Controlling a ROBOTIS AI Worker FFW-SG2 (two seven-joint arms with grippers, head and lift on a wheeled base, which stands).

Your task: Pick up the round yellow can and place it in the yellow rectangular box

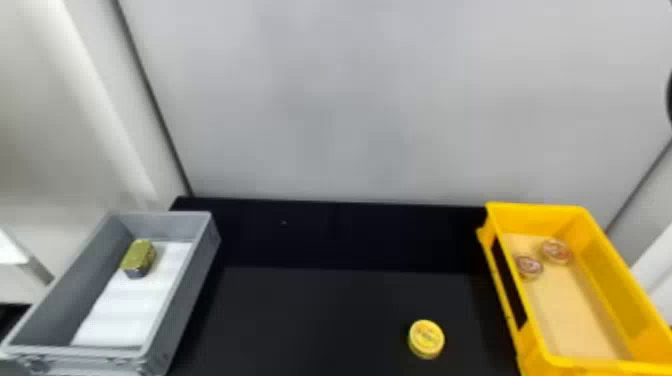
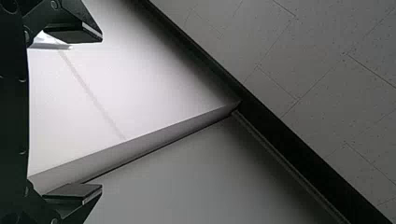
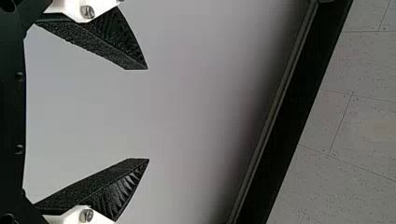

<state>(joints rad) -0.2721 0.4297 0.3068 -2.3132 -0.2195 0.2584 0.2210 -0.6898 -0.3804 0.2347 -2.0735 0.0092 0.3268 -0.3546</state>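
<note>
The round yellow can (image 1: 426, 339) lies flat on the black table, right of the middle and near the front edge of the head view. To its right stands the yellow rectangular box (image 1: 622, 280), with two small round tins inside. In the left wrist view my left gripper (image 2: 102, 114) is open, its fingers wide apart before a pale wall. My right gripper (image 3: 148, 114) also stands open in the right wrist view, nothing between its fingers, facing a grey wall.
A grey box (image 1: 182, 290) stands on the left with a gold-coloured tin (image 1: 138, 256) on its white lining. Inside the yellow box the round tins (image 1: 556, 251) sit toward the back. A pale wall rises behind the black table (image 1: 310, 320).
</note>
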